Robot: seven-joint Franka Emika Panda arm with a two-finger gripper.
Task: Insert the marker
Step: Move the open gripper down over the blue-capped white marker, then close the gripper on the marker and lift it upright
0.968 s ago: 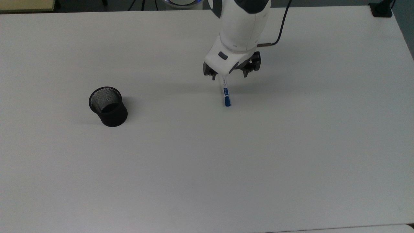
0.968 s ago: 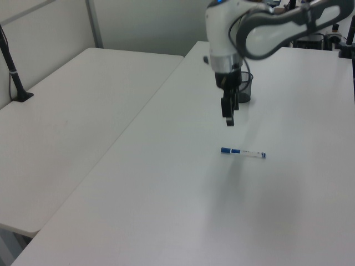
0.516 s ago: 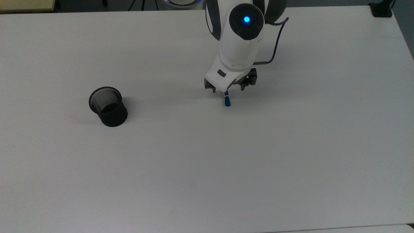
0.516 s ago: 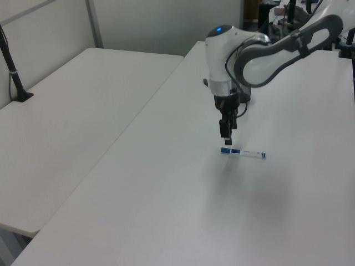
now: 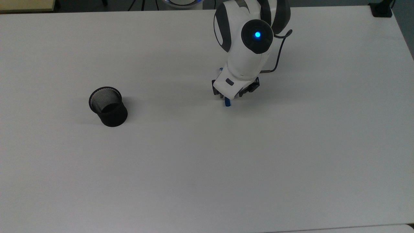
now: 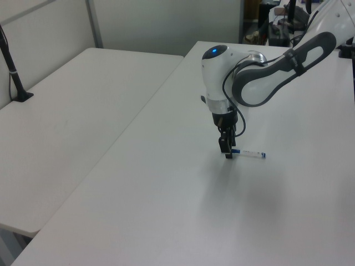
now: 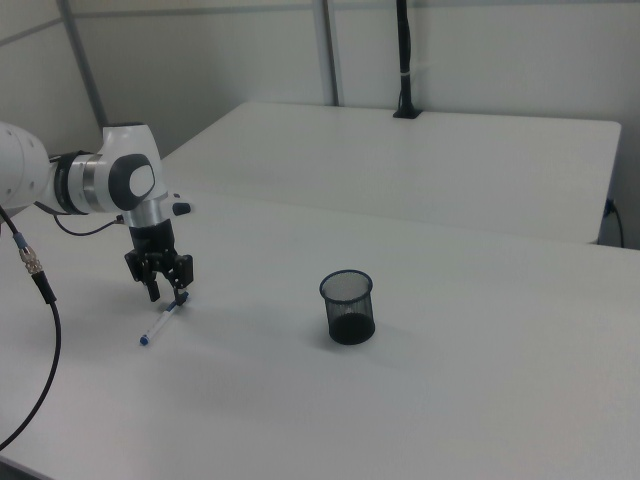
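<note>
Slim white-barrelled marker with blue cap [image 6: 249, 153] lies flat on white worktop [image 5: 207, 161]. Left view shows most of barrel; in top view arm hides all but blue cap end [image 5: 227, 103] and bit of tail. Hand [image 7: 165, 290] low over cap end, fingers [image 7: 153, 290] apart, straddling it. Right view: long axis runs from hand toward lower left. Black mesh cup [image 5: 108, 106] upright, well apart, nothing visible inside.

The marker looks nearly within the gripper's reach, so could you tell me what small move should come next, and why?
Probably a short descent, then closing. The gripper is open and hangs just over the capped end of the marker, which lies flat on the table; one finger stands on each side of the barrel. Nothing is gripped yet, and the mesh cup stands well off toward the top view's left.
</note>
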